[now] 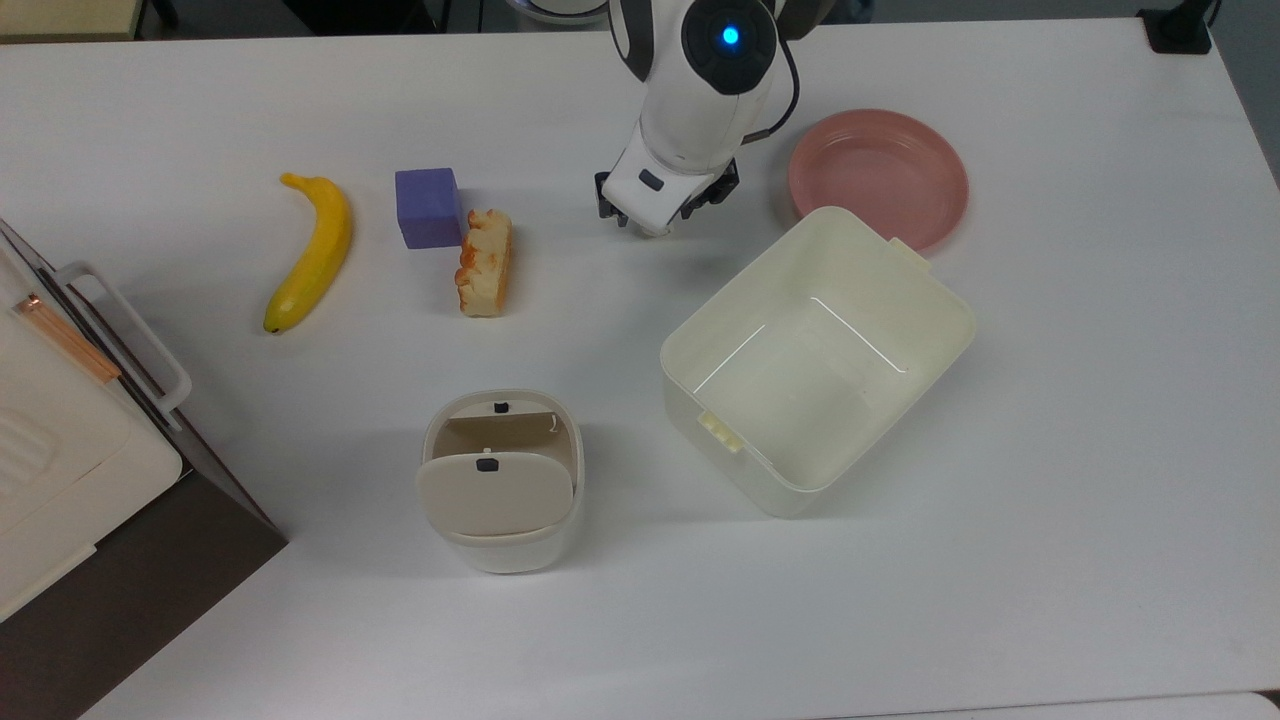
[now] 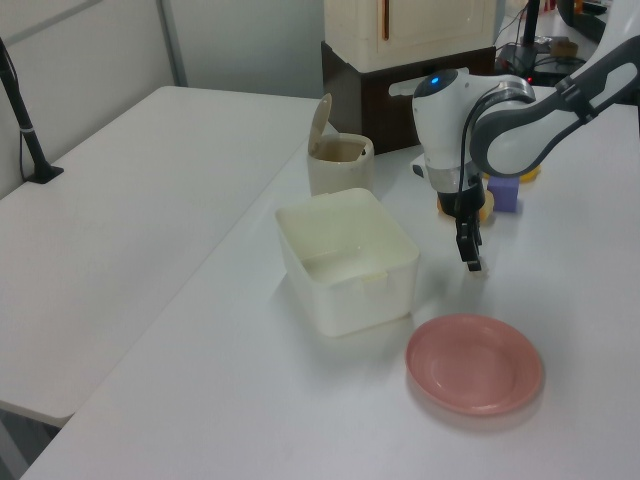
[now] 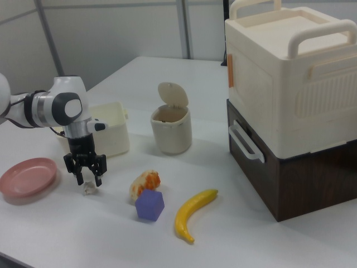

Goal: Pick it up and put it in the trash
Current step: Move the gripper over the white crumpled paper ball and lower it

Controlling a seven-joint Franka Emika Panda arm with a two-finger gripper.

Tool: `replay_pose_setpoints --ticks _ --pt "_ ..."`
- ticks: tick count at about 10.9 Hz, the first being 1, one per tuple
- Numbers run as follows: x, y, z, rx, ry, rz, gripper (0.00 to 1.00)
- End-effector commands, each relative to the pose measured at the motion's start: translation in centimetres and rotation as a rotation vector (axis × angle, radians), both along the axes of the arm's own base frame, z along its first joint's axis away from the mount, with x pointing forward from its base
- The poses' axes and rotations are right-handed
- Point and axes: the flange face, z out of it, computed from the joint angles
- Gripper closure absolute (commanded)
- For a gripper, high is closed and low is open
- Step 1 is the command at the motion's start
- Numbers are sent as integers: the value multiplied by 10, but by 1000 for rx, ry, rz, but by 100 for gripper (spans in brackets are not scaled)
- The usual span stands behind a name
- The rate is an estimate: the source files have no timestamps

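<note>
The small crumpled white paper ball (image 3: 89, 190) lies on the white table between the pink plate and the bread piece. My gripper (image 3: 87, 180) stands open right over it, pointing straight down, one finger on each side and the tips just above or at the ball's top. From above, the gripper (image 1: 657, 218) covers the ball. In the left view the gripper (image 2: 470, 262) hangs low over the table beside the tub. The trash (image 1: 510, 550), a small cream bin with its beige flap lid tilted open, stands nearer the table's front edge; it is the trash (image 3: 172, 139) beside the appliance.
A large cream tub (image 1: 700, 345) sits close to the top view's right of the gripper, with a pink plate (image 1: 878, 175) behind it. Bread (image 1: 485, 262), a purple block (image 1: 428, 207) and a banana (image 1: 315, 250) lie to the top view's left. A cream appliance (image 3: 290, 100) stands at the table's end.
</note>
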Motion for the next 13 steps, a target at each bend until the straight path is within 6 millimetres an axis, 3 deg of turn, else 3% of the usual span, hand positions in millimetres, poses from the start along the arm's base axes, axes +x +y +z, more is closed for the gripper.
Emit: replay_pose_setpoints --ticks 1,4,10,13 --pt "-4 5 -18 -29 0 6 39" --pt "-3 7 -17 -27 -12 11 51" --pt "17 -8 40 6 -103 4 53" --pt "8 0 13 -17 -52 48 52"
